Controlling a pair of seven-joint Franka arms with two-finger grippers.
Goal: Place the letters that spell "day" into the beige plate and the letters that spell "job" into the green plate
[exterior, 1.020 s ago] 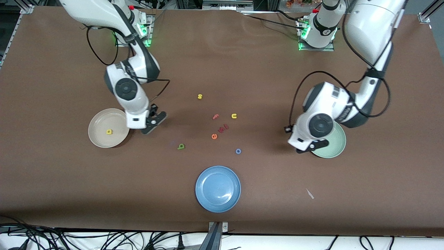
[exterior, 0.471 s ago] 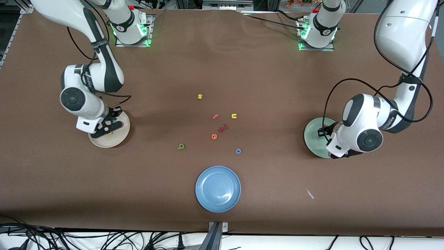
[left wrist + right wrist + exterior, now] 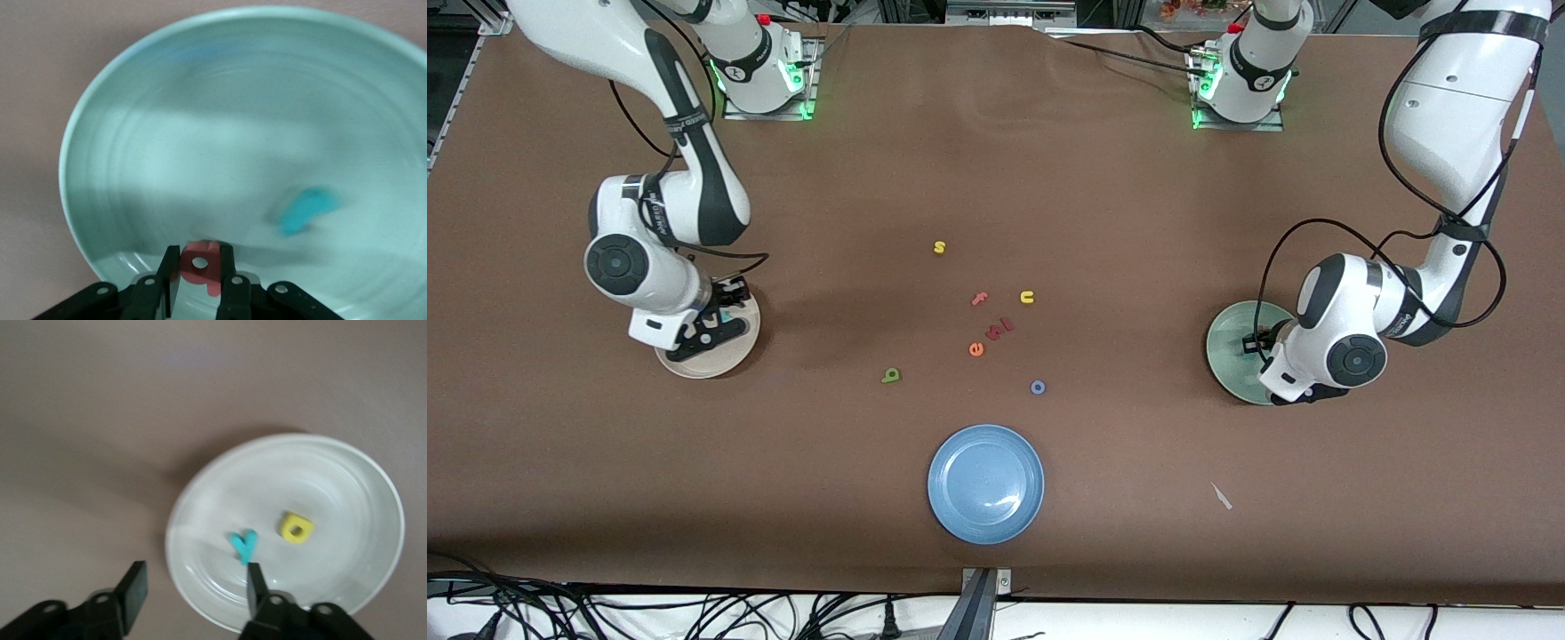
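Two grippers: both hung low over plates at the two ends of the table.
Right gripper point(image 3: 193, 587): its fingers stood well apart with nothing between them, over the beige plate point(image 3: 373, 487).
Under the right gripper: the teal y point(image 3: 244, 545) lay in the plate just off one fingertip, with the yellow d point(image 3: 297, 527) beside it.
Left gripper point(image 3: 200, 277): its fingers were pinched on the red b point(image 3: 202, 263), just over the green plate point(image 3: 220, 147).
Under the left gripper: the teal-blue j point(image 3: 307, 210) lay in the plate, a little way from the held letter.
Out from the grippers: the green a point(image 3: 891, 375) and the blue o point(image 3: 1038, 387) lay on the bare table point(image 3: 996, 178) between the two arms, well apart from either plate.
Other letters: a yellow s point(image 3: 939, 247), a pink f point(image 3: 979, 299), a yellow u point(image 3: 1027, 297) and an orange e point(image 3: 976, 349) sat mid-table, with a blue plate point(image 3: 986, 483) below them in the front view.
Doing the step well: the left gripper looked ready to let the b go; parting the fingers while low and inside the rim should keep the light foam from bouncing out or sticking to a pad.
Hard to make out: a small dark-red piece beside the e could not be read, the j was smeared, and in the front view the arms covered both plates' contents.
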